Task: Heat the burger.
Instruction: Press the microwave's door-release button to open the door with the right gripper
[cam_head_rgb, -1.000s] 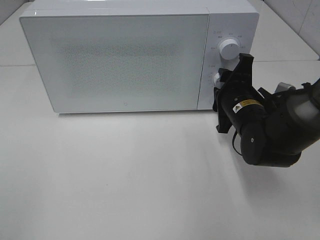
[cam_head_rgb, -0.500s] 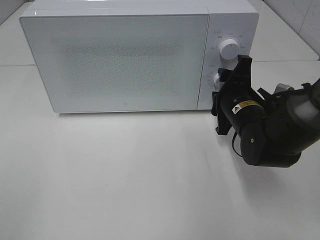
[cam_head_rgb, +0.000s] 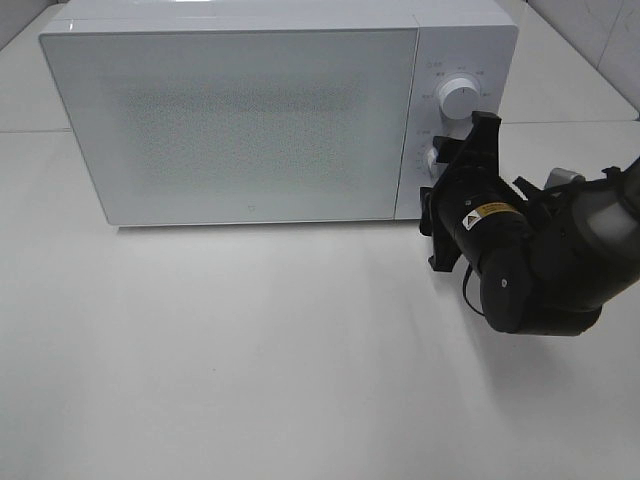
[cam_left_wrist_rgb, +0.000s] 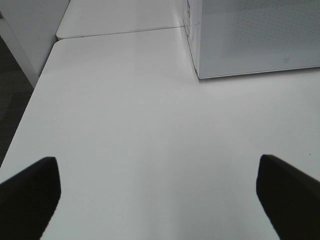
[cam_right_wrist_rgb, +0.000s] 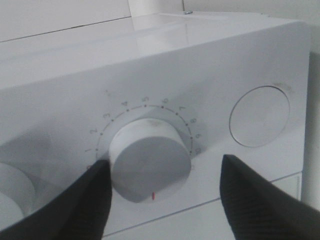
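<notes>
The burger is hidden; none of the views shows it. The white microwave (cam_head_rgb: 240, 120) stands at the back of the table with its door shut. My right gripper (cam_head_rgb: 445, 165) is at the control panel, around the lower dial (cam_head_rgb: 433, 158). In the right wrist view the gripper (cam_right_wrist_rgb: 165, 165) stands open around this dial (cam_right_wrist_rgb: 150, 160). One finger (cam_right_wrist_rgb: 85, 205) is at the dial's edge and the other finger (cam_right_wrist_rgb: 255, 200) is clear of it. My left gripper (cam_left_wrist_rgb: 157, 165) is open over bare table with nothing between its fingers.
An upper dial (cam_head_rgb: 456, 95) sits above the lower one on the panel, and a round button (cam_right_wrist_rgb: 259, 116) is beside the lower dial. The white table (cam_head_rgb: 250, 350) stretches in front of the microwave. The microwave's corner (cam_left_wrist_rgb: 197, 75) shows ahead of the left gripper.
The right gripper's fingers have spread wider around the lower dial, and the arm has shifted slightly left. The left gripper has not moved.
</notes>
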